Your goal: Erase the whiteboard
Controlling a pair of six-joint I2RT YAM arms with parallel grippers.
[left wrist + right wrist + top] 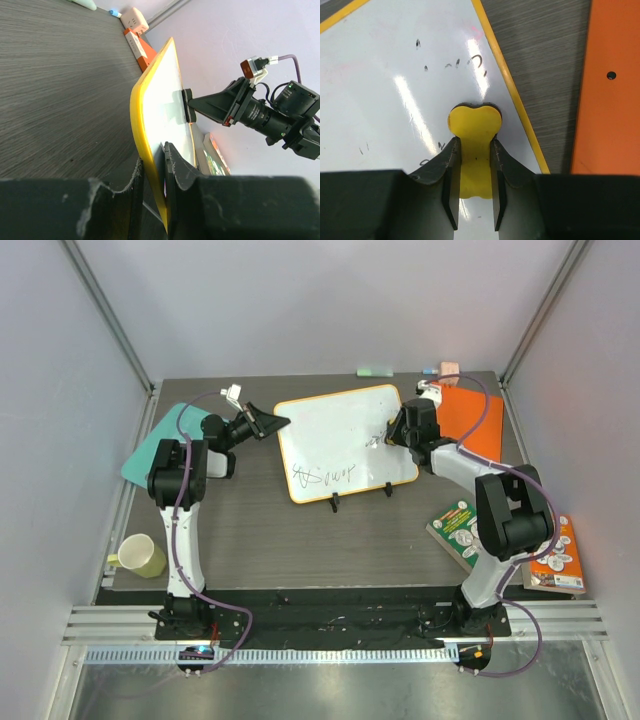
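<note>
While clamping whiteboard (340, 430) by left rim in left fingers (176, 167), pinching yellow eraser (472, 130) in right fingers (448, 167), with scribbles (322, 476) off to its left.

The whiteboard (340, 435) was white, yellow-rimmed, bearing black scribbles; eraser (474, 125) yellow; folder (475, 420) orange; sheet (160, 445) teal; mug (140, 557) pale yellow; tabletop (300, 540) dark grey, wood-grained.

Dark wood-grain worktop (250, 540) holds the whiteboard (335, 430), propped on two black feet (335, 503), a teal sheet (160, 445) at left, an orange folder (475, 420) far right, a pale yellow mug (140, 556) near left, a green booklet (460, 530) near right
</note>
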